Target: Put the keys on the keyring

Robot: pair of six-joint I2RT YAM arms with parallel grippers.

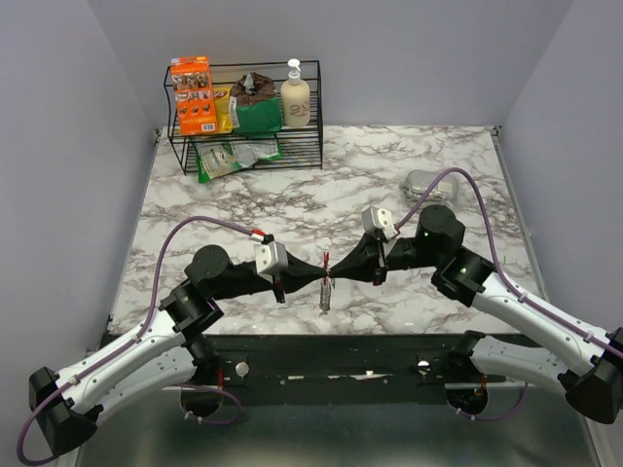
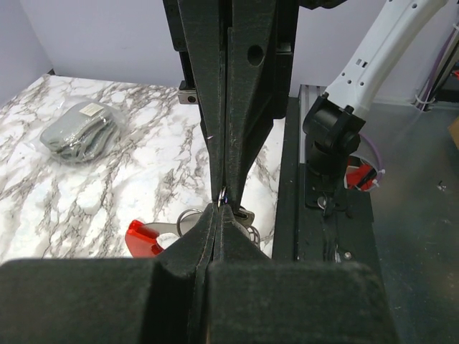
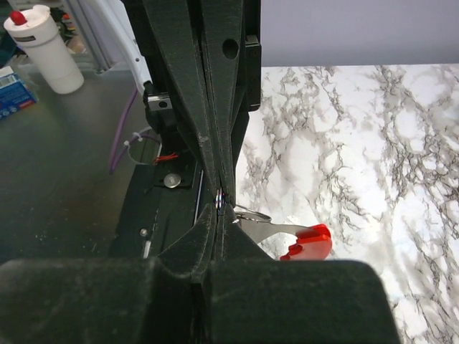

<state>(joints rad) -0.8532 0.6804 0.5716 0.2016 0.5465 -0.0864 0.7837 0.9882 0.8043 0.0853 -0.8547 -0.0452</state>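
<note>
A wire rack (image 1: 304,146) on the counter (image 1: 243,214), far behind and left of the keyring (image 1: 325,292), holds an orange box (image 1: 193,95), green bags (image 1: 258,115) and a soap bottle (image 1: 295,97). A gray pouch (image 1: 426,183) lies behind and right of the keyring. The left hand (image 2: 217,218) and the right hand (image 3: 217,218) are both clenched, tip to tip, on the keyring's small metal loop, and the keyring dangles beneath them. Their fingers hide little of it, and no key can be made out.

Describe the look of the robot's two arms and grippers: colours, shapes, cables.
Both the left arm and right arm have white lower links, black upper joints and a purple cable. Left gripper and right gripper: black, tapered fingers behind a pale camera block.
</note>
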